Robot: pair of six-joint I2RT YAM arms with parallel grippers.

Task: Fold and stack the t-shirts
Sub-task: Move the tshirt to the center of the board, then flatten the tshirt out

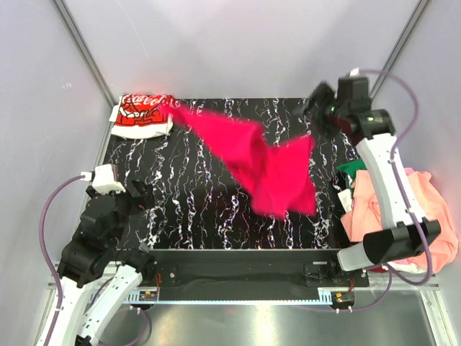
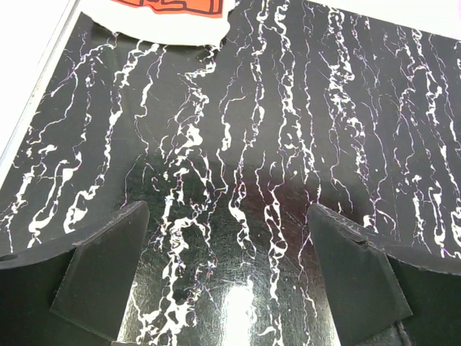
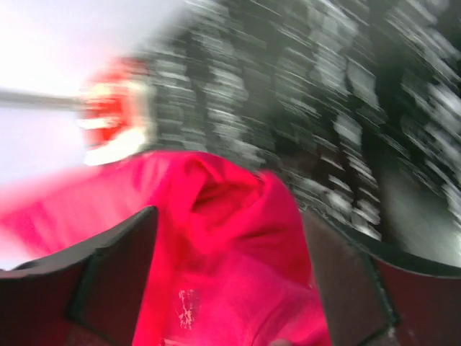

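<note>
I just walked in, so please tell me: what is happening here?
The right gripper, over the far right of the black marbled table, has let go of a plain crimson-pink cloth t-shirt, its jaws open; the shirt, blurred, sprawls unfolded across the middle. The left gripper hangs open and empty at the near left. A folded white t-shirt with red print lies at the far left corner. A heap of salmon-orange, pink and green shirts sits at the right edge.

one logo, barely legible

the only lettering is a red script print on the white t-shirt (image 1: 142, 115), well ahead of the left gripper (image 2: 227, 213) and slightly to its left. from above it looks like "coca-cola", too small to be sure. both wrist views show that print only as unreadable red.
</note>
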